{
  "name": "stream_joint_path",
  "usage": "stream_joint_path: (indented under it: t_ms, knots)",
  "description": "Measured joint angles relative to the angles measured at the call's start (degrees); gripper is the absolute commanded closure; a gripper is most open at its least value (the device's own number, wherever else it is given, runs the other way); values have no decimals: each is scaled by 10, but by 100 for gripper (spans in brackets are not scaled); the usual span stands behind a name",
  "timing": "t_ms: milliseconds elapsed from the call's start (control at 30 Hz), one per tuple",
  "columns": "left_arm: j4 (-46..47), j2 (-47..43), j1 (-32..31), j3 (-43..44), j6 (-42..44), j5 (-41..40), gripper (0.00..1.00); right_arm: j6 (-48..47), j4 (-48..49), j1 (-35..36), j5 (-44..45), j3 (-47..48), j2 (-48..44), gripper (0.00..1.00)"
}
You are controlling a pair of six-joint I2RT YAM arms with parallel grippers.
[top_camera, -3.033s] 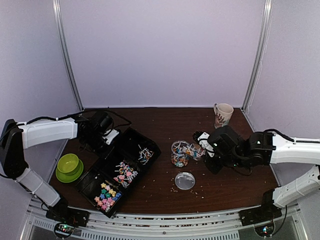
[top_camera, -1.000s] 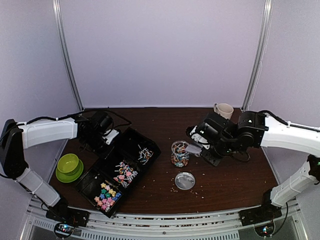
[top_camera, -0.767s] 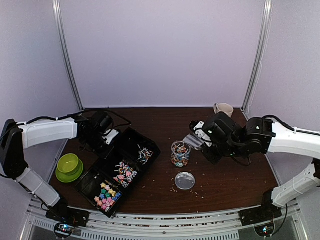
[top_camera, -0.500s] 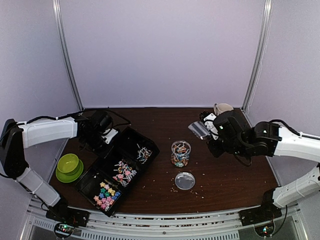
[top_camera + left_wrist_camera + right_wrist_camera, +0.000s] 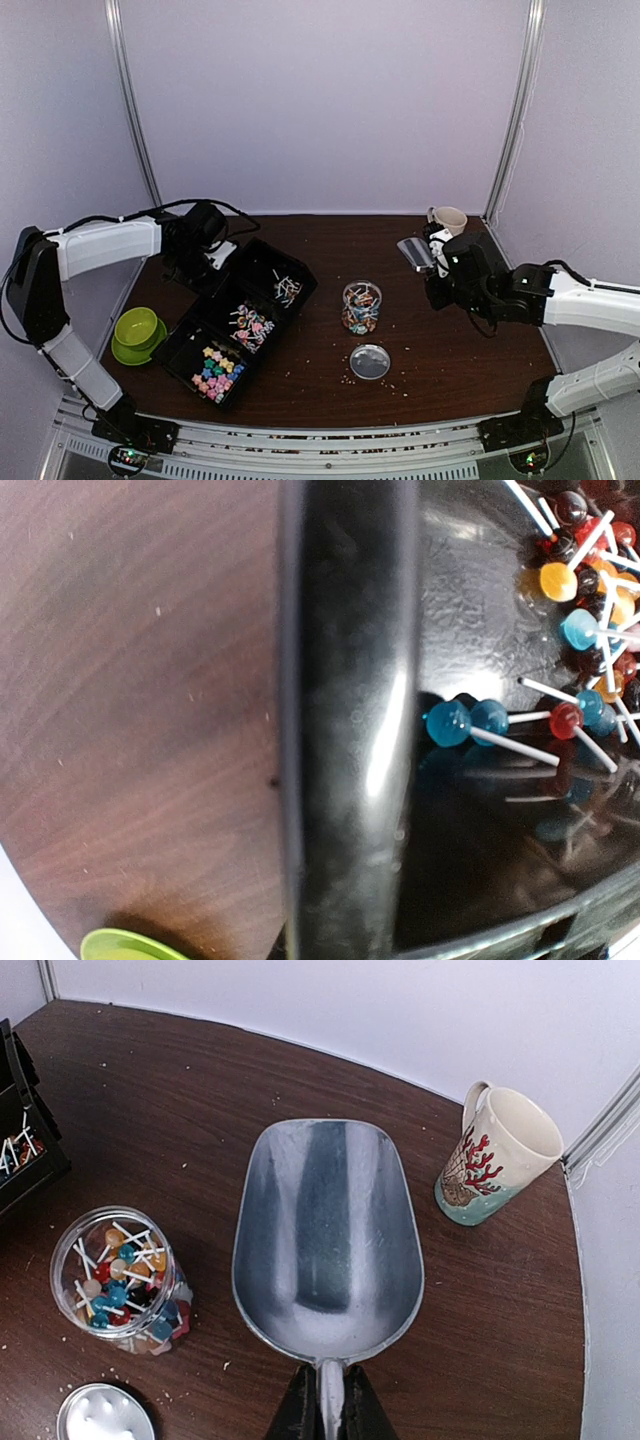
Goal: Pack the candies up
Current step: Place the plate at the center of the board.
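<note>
Candies (image 5: 247, 327) in tray (image 5: 252, 262), right pincer (image 5: 322, 1405) holding scoop (image 5: 327, 1230) aloft

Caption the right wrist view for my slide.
Empty metal scoop, gripped by its handle, between a lollipop jar and a painted mug.

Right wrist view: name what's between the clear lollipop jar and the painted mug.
An empty silver metal scoop, gripped by the right tool, seen in that view.

A dark brown wood-grain table (image 5: 340, 250) spans the base of a booth with plain pale lilac walls: a back wall (image 5: 320, 110) and two side walls (image 5: 50, 120). Slim aluminium uprights (image 5: 131, 110) stand at the rear corners, and the light is soft and even
</note>
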Motion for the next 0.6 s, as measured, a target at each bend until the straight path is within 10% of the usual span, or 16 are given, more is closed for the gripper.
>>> stream_joint_path:
  t_ms: [600]
  knots:
    - [-28, 146, 48, 158, 12, 6, 100, 1, 136, -104, -59, -57, 85, 100]
